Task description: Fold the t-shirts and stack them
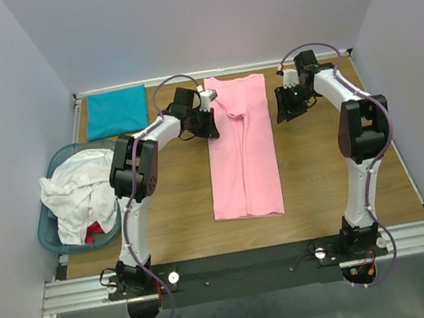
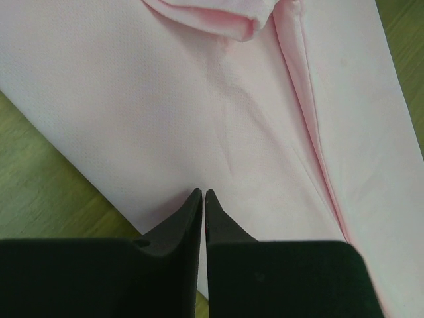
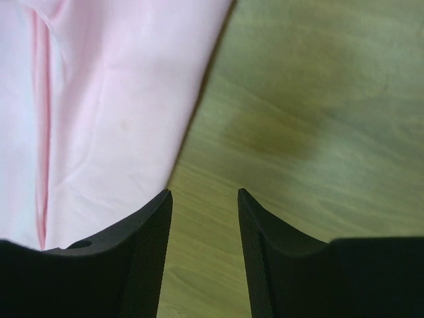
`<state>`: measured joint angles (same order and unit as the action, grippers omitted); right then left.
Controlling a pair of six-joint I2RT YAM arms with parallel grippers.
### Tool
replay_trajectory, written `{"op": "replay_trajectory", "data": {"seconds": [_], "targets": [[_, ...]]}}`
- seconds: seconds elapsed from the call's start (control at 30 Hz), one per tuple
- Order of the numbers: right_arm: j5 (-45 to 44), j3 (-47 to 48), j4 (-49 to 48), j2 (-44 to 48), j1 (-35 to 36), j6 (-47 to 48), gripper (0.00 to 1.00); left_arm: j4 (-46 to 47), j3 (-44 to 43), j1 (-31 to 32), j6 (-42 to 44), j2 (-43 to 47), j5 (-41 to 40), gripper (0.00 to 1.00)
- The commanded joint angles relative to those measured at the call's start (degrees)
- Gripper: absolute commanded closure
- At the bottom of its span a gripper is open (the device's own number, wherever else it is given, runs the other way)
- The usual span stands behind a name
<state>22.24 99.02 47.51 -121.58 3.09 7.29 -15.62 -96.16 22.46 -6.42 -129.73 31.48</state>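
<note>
**Pink shirt lies folded long between the two arms**

Pink cloth takes up the middle of the wooden surface [image 1: 320, 178]. The light pink t-shirt [image 1: 240, 150] lies flat there as a long narrow strip, its sides folded in, running from the far edge toward the arm bases. One sleeve is turned over near its far end. A lengthwise crease shows in both wrist views.

The left gripper [image 2: 203, 192] is over the shirt's left side near the far end. Its fingers are drawn nearly together, with only a thin slit between the tips. The tips point down at the pink cloth just inside its left edge. Whether any cloth is caught between them cannot be told.

The right gripper [image 3: 204, 192] is just beside the shirt's right edge, also near the far end. Its jaws stand partly apart and grip nothing. Bare wood shows between the fingers, and the left finger sits over the hem of the pink cloth.

The teal t-shirt [image 1: 115, 112] lies folded flat in the far left corner of the surface, well apart from the pink one. The white t-shirts [image 1: 80, 192] are heaped, crumpled, in the light-blue basket [image 1: 46, 230] at the left edge, with a bit of red cloth [image 1: 91, 235] showing under them.
</note>
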Motion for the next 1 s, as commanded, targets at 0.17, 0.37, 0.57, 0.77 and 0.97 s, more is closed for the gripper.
{"op": "replay_trajectory", "data": {"seconds": [0.17,0.37,0.57,0.77,0.97], "targets": [[2.46,12.86,-3.03,-9.02,4.99,-5.18,0.50,-0.03,5.01,-0.57,-0.26,4.93,-0.98,0.87],[-0.87,14.97,-4.00,-14.20,7.72,-5.53,0.57,0.76,5.72,-1.10,-1.32,3.70,-0.28,0.87],[-2.46,17.78,-4.53,-18.69,8.42,-5.53,0.58,0.59,5.54,-2.07,-2.11,2.64,1.12,0.87],[-2.46,22.79,-4.79,-22.64,8.95,-6.41,0.58,0.15,5.11,-3.47,-1.76,1.94,1.21,0.87],[-2.64,24.99,-4.88,-23.27,9.30,-6.94,0.56,-2.04,0.46,-5.49,-0.44,-0.78,1.29,0.87]]}}
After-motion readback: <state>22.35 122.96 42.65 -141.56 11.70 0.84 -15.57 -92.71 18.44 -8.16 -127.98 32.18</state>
